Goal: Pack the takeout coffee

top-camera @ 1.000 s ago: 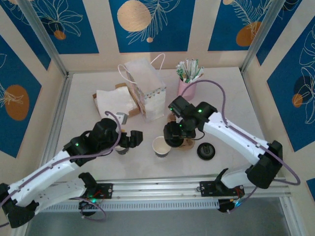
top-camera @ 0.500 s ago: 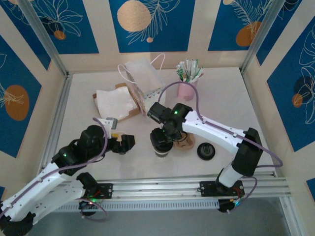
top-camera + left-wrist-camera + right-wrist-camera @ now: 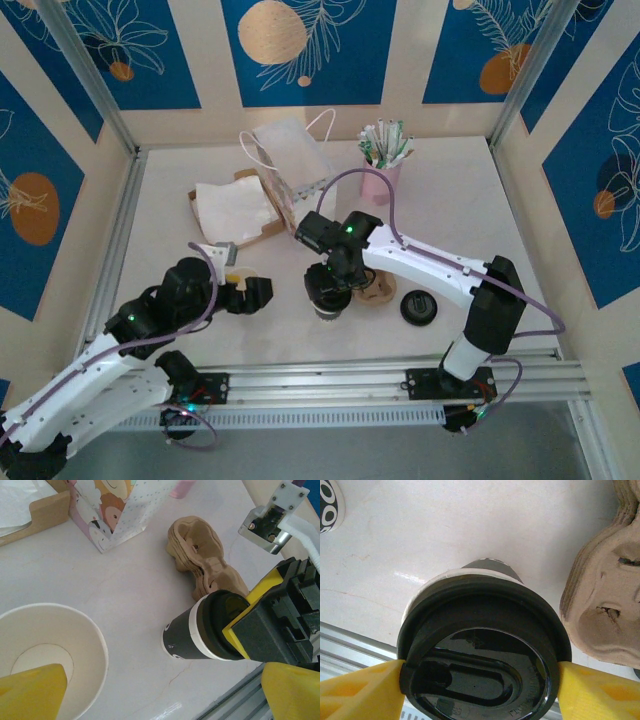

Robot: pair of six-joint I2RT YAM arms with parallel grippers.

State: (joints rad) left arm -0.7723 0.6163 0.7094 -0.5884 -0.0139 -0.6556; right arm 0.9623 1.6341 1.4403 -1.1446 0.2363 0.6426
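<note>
A pale, faintly veined table [image 3: 450, 200] is being enclosed on three sides by cream walls [image 3: 195, 60] carrying blue panels with gold discs. Its near edge is being bounded by a metal rail [image 3: 330, 378]. The back of the surface is being taken up by a patterned paper bag [image 3: 295, 180], a pink cup of paper sticks [image 3: 380, 180] and a cardboard tray of white napkins [image 3: 232, 208]. A stack of brown pulp cup carriers [image 3: 200, 560] is being seen near the bag, and a loose black lid [image 3: 419, 307] is lying to the right of that stack.

The right arm is being stretched leftward from its base across the front middle of the table, with the wrist turned down. The takeout coffee [image 3: 480, 650] is being gripped by the right pincer [image 3: 328, 290], a yellow finger [image 3: 355, 692] being pressed against each side of its black lid. The cup is being held just beside the carriers and is tilted in the left wrist view. Whether its base is touching the table cannot be told.

The left arm is being held well above the table, reaching in from the left. The left pincer [image 3: 252, 293] is being held wide open, with a lidless cup [image 3: 50, 650] standing just beyond one finger.

Bare table is being left between the two cups. A wider bare stretch is being left along the right wall.
</note>
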